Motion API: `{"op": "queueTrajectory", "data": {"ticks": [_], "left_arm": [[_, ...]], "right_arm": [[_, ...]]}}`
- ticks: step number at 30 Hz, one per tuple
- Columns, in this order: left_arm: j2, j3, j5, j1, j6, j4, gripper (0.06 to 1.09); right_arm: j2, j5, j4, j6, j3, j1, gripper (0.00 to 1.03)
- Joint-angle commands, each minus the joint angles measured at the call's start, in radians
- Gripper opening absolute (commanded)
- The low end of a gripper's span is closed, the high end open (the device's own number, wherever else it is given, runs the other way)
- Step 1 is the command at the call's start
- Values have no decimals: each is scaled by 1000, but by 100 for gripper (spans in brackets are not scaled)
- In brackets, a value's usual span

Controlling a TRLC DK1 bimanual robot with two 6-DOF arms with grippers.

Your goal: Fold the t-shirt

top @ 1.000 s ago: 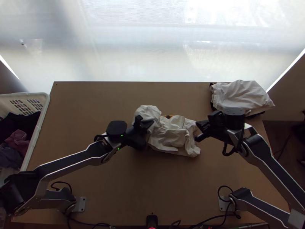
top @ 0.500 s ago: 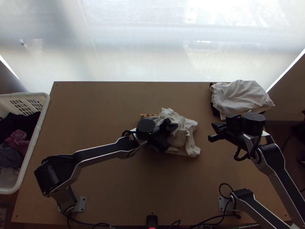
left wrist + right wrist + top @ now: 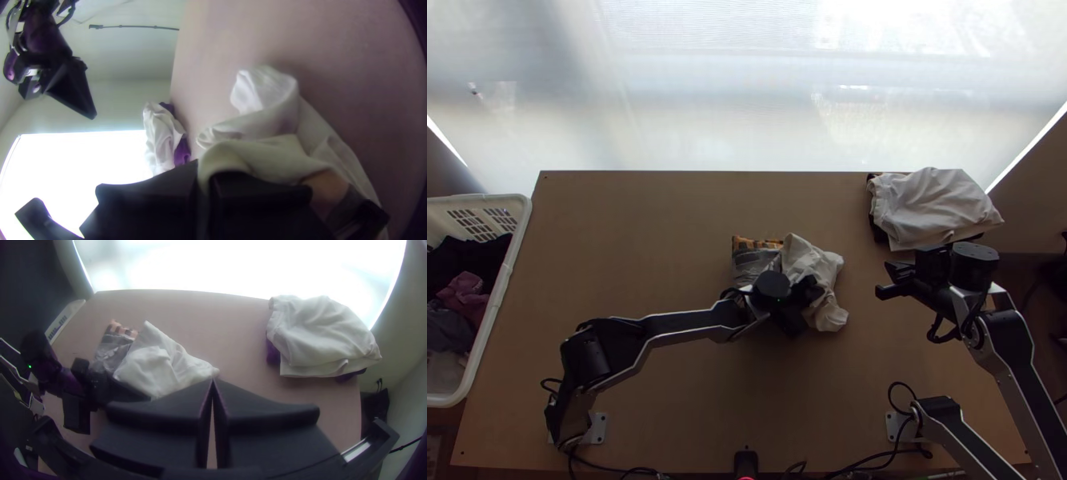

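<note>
One light wooden table (image 3: 651,216) carries the work. Two arms are mounted at its near edge: the left arm (image 3: 687,322) extends over the middle, the right arm (image 3: 1015,348) stands along the right side. A white perforated laundry basket (image 3: 495,300), holding dark and dull-red clothes (image 3: 463,292), is at the table's left. A white garment (image 3: 939,208) lies over a dark one (image 3: 879,232) at the far right corner. The t-shirt (image 3: 809,258) lies bunched just right of the table's centre, white, with a grey and orange patterned part (image 3: 755,260) beside the white folds. Left claw (image 3: 817,290): clenched on a white fold of the t-shirt. Right claw (image 3: 891,268): clenched, fingertips meeting, no cloth between them, apart from the t-shirt.
</note>
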Motion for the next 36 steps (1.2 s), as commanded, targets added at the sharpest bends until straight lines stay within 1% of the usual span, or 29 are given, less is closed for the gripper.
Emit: {"op": "queueTrajectory", "data": {"ticks": [1, 2, 3, 4, 5, 6, 7, 9, 16, 22, 26, 29, 31, 32, 35, 36], "left_arm": [[109, 57, -3, -23, -1, -6, 11], [112, 74, 3, -20, -20, -29, 13], [116, 95, 7, -20, -41, -66, 23], [125, 120, 6, -20, -53, -101, 46], [133, 140, 3, -18, -58, -124, 82], [138, 158, 1, -17, -58, -156, 107], [141, 183, 0, -17, -60, -201, 104], [141, 216, -10, -17, -66, -263, 104], [30, 216, -28, -20, -95, -377, 104], [-68, 219, -28, -11, -96, -607, 104], [-108, 245, -28, 20, -121, -727, 104], [-158, 245, -26, 54, -124, -770, 104], [-204, 245, -25, 62, -172, -793, 104], [-229, 247, -26, 62, -211, -806, 104], [-284, 299, -28, 75, -377, -894, 104], [-307, 293, -28, 85, -402, -912, 104]], "right_arm": [[-4, 0, -3, 0, 2, -9, 3], [-4, 0, -3, 0, 0, -9, 3], [-4, 0, -3, 0, 0, -9, 3], [-4, 0, -3, 0, 0, -9, 3], [-4, 0, -3, 0, 0, -9, 3], [-4, 0, -3, 0, 2, -9, 3], [-6, 0, -3, 0, 2, -9, 3], [-9, 0, -3, 0, 2, -9, 3], [-24, 0, -3, 0, -12, -11, 3], [-26, 0, -1, 0, -14, -11, 3], [-33, 0, -3, 0, -15, -11, 3], [-47, -2, -12, 0, -14, -8, 3], [-52, -8, -20, -4, -15, -5, 3], [-53, -8, -20, -4, -17, 1, 3], [-52, -8, -20, -5, -18, 15, 3], [-49, -8, -18, -7, -17, 17, 3]]}}
